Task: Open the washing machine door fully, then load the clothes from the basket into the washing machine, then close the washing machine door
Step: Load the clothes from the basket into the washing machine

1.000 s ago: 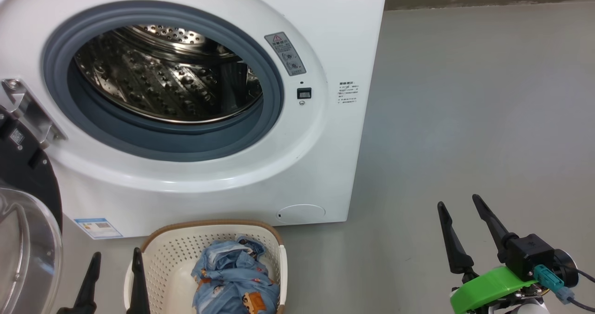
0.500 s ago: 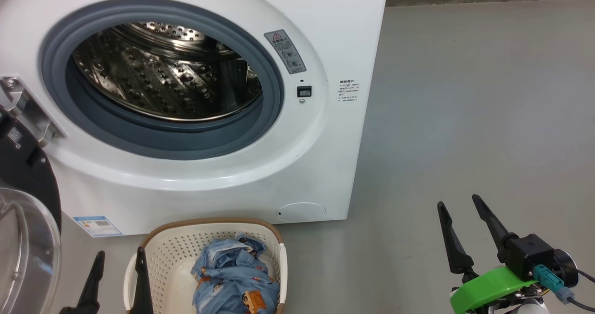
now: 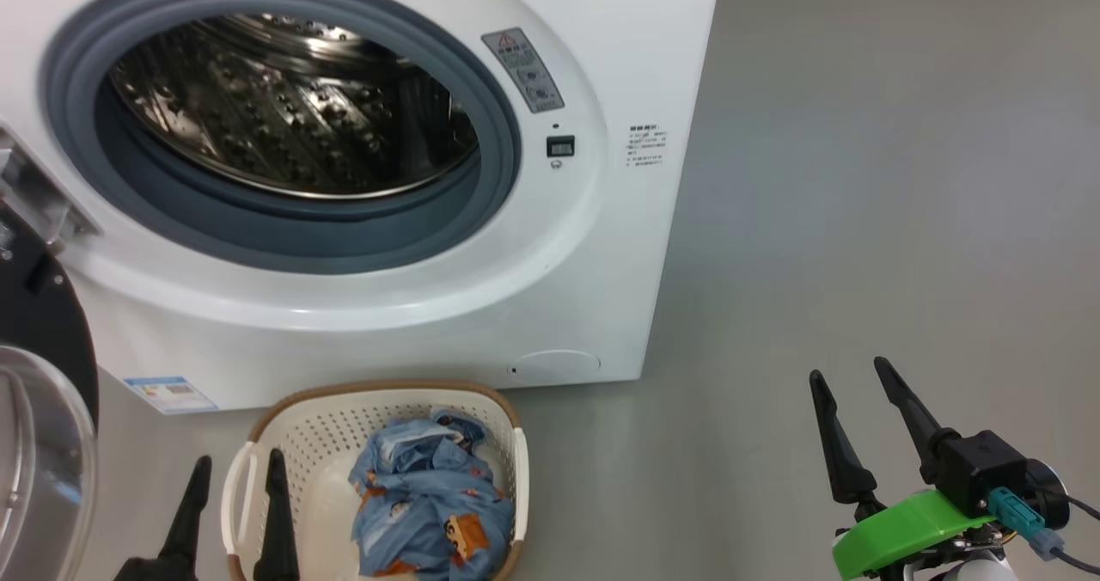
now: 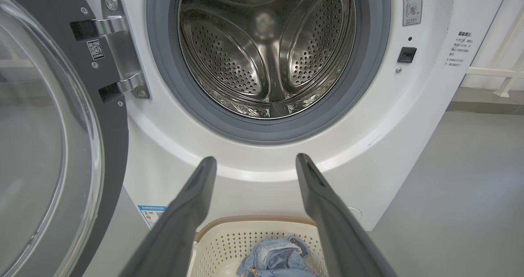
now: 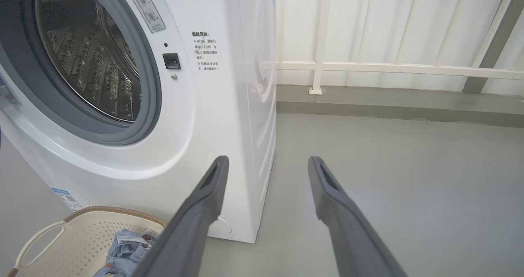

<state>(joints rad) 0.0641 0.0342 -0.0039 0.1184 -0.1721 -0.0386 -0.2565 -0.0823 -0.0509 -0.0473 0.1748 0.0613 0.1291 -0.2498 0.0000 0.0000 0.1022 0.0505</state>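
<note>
Clothes [image 3: 425, 499] lie in a soft heap inside the basket [image 3: 378, 392]. They are light blue with little orange cartoon pictures on them. The heap fills the right half of the basket. The basket sits on the grey floor [image 3: 859, 177], just in front of the washing machine [image 3: 619, 48] and under its round hole.

The left gripper [image 3: 239, 456] is at the basket's left end. Its two dark fingers are spread wide apart and hold nothing. In the head view, one finger shows in front of the basket's left side, and the other finger is just outside the white handle [image 3: 232, 499]. The clothes are just to the right of this gripper, close by but not touching it. In the left wrist view, the basket and the clothes show low down between the two fingers, and the fingers point at the white front of the machine below the hole.

The right gripper [image 3: 846, 368] is far off to the right, over bare floor, well apart from the basket and the clothes. Its fingers are spread wide too, with nothing between them.

The washing machine door [image 3: 43, 443] is swung open to the left, and its clear glass bowl shows at the left edge. The shiny drum [image 3: 284, 108] with many small holes sits inside a grey rubber ring [image 3: 284, 250]. A small blue label [image 3: 168, 392] is stuck low on the machine, near the basket.
</note>
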